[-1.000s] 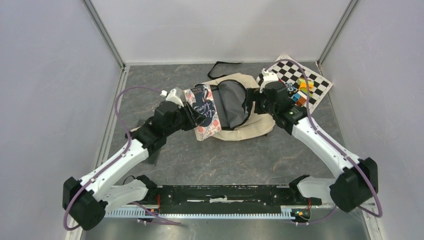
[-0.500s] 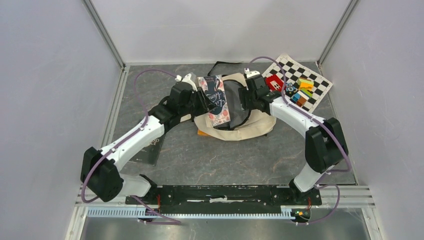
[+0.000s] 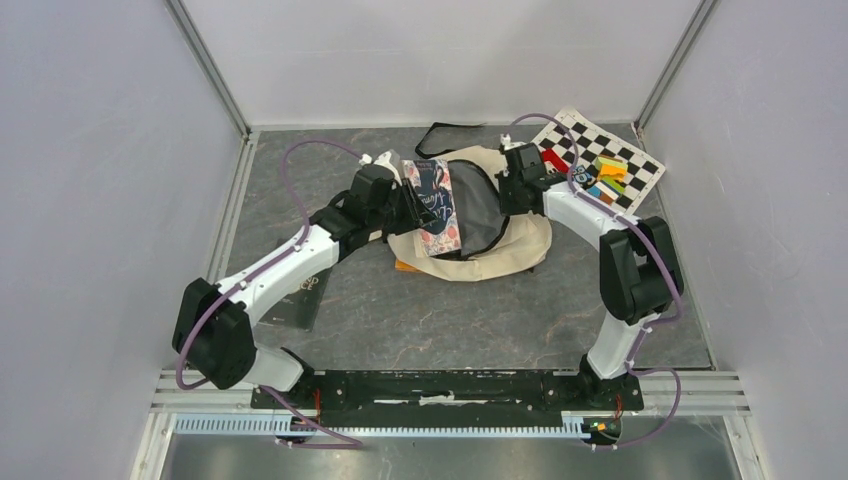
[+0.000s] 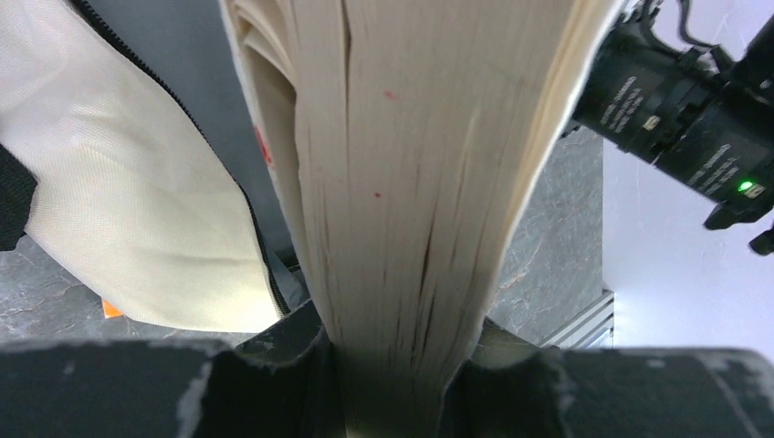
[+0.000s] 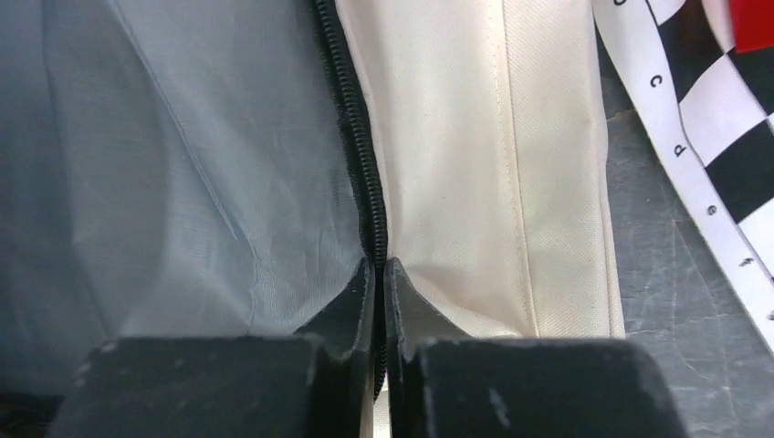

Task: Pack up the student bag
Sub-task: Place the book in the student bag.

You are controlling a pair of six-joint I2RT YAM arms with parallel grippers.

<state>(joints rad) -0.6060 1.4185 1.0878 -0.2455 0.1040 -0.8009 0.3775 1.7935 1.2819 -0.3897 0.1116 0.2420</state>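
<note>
Cream canvas student bag (image 3: 505, 257), unzipped, grey lining.

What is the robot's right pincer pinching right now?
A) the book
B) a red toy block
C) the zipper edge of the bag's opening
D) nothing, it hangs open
C: the right wrist view shows the right pincer shut on the black zipper edge of the student bag; the book sits in the left pincer.
</note>
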